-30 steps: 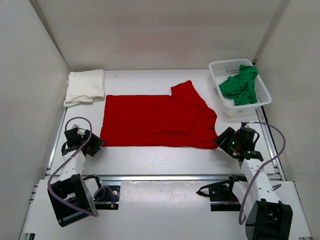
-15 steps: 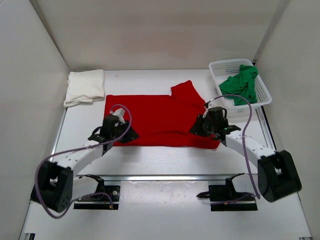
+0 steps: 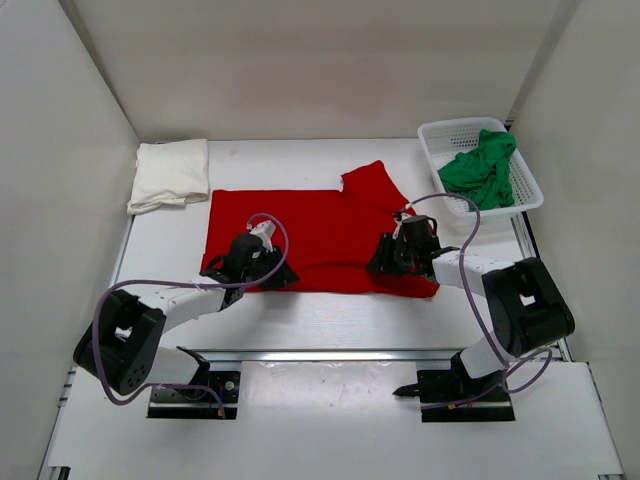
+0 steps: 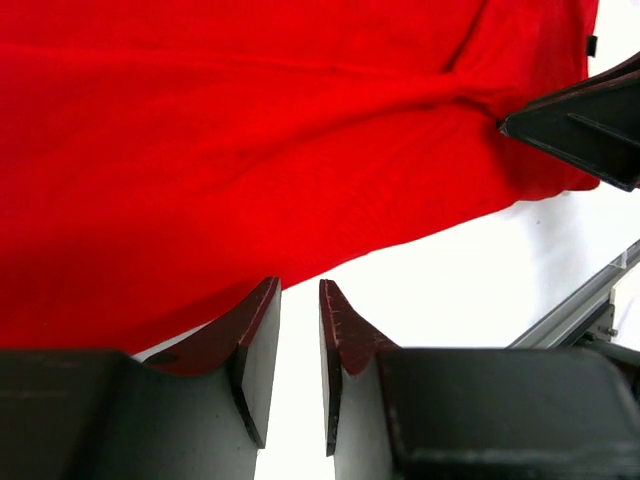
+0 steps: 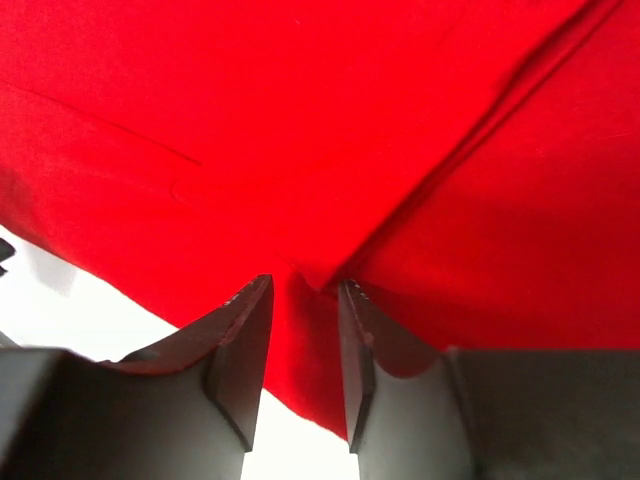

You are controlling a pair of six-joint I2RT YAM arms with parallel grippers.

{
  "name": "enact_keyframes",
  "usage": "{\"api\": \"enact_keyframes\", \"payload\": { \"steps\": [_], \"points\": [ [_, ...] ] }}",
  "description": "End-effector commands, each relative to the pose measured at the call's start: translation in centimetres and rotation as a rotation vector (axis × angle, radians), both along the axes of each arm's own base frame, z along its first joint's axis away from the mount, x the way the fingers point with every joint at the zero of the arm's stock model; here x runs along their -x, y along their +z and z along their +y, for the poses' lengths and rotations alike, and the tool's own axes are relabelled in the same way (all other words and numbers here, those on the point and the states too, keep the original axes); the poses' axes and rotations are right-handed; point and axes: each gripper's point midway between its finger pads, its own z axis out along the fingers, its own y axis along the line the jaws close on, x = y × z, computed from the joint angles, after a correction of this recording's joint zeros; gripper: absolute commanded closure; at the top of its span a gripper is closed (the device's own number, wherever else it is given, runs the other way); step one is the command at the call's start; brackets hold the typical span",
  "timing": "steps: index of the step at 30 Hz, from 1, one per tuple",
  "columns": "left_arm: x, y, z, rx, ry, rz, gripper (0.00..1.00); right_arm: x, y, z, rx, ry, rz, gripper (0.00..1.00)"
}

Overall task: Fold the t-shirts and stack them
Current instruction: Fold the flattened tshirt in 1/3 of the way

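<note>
The bright red t-shirt lies spread flat in the middle of the table, its right sleeve folded in. The cream-white t-shirt lies folded at the back left. The green t-shirt is crumpled in the basket. My left gripper is at the red shirt's near hem, left of centre. In the left wrist view its jaws stand slightly apart over bare table, tips at the hem. My right gripper is low over the near right part. In the right wrist view its jaws stand apart over a fold of red cloth.
A white mesh basket stands at the back right. White walls close in the table on the left, back and right. A metal rail runs along the near edge, behind the arm bases.
Both arms have moved inward from the red shirt's near corners, the left to the left part, the right to the right part. The shirts have not moved.
</note>
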Motion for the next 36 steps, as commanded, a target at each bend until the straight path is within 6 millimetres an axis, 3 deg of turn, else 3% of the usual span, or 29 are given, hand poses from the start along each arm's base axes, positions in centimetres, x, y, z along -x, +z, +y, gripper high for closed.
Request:
{"api": "enact_keyframes", "payload": {
  "steps": [1, 7, 13, 14, 16, 21, 23, 25, 27, 29, 30, 32, 33, 36],
  "points": [
    [-0.1, 0.1, 0.5, 0.005, -0.002, -0.023, 0.67, -1.7, 1.3, 1.4, -0.032, 0.022, -0.060, 0.68],
    [1.3, -1.9, 2.9, -0.006, 0.027, 0.024, 0.69, -2.2, 0.8, 0.7, -0.013, -0.002, -0.050, 0.66],
    [0.7, -1.1, 3.3, 0.021, 0.042, 0.010, 0.69, -3.7, 1.2, 1.5, -0.005, 0.013, -0.045, 0.95],
    [0.7, -1.0, 3.3, 0.026, 0.043, 0.012, 0.69, -3.8, 0.7, 1.3, 0.007, 0.006, -0.030, 0.97],
    [0.4, -0.6, 3.5, 0.035, 0.045, 0.006, 0.70, -5.7, 2.0, 1.8, 0.024, -0.002, -0.066, 1.00],
    [0.1, 0.2, 3.5, 0.041, 0.051, -0.007, 0.70, -9.6, 3.2, 4.2, 0.062, 0.028, -0.096, 0.98],
    [-0.1, 0.4, 3.8, 0.038, 0.060, -0.015, 0.70, -11.3, 3.8, 5.0, 0.095, 0.035, -0.111, 0.90],
    [-0.1, 0.6, 3.7, 0.047, 0.069, -0.016, 0.71, -11.5, 4.5, 6.0, 0.098, 0.058, -0.135, 0.83],
    [-0.4, 1.0, 3.6, 0.056, 0.080, -0.026, 0.70, -11.2, 5.0, 6.3, 0.095, 0.069, -0.154, 0.80],
    [-0.7, 1.9, 2.8, 0.051, 0.063, -0.060, 0.70, -10.2, 5.8, 5.7, 0.120, 0.066, -0.191, 0.65],
    [-0.5, 1.5, 2.3, 0.041, 0.044, -0.049, 0.69, -9.9, 6.9, 5.6, 0.126, 0.060, -0.218, 0.62],
    [-0.6, 1.6, 1.2, 0.032, 0.015, -0.052, 0.70, -8.1, 5.3, 4.1, 0.161, 0.059, -0.187, 0.60],
    [-0.6, 1.5, 0.6, 0.034, 0.002, -0.042, 0.70, -7.8, 6.4, 3.9, 0.140, 0.049, -0.214, 0.66],
    [-1.0, 1.4, -0.7, 0.025, -0.022, -0.040, 0.71, -4.1, 3.7, 0.7, 0.150, -0.002, -0.153, 0.91]
  ]
}}
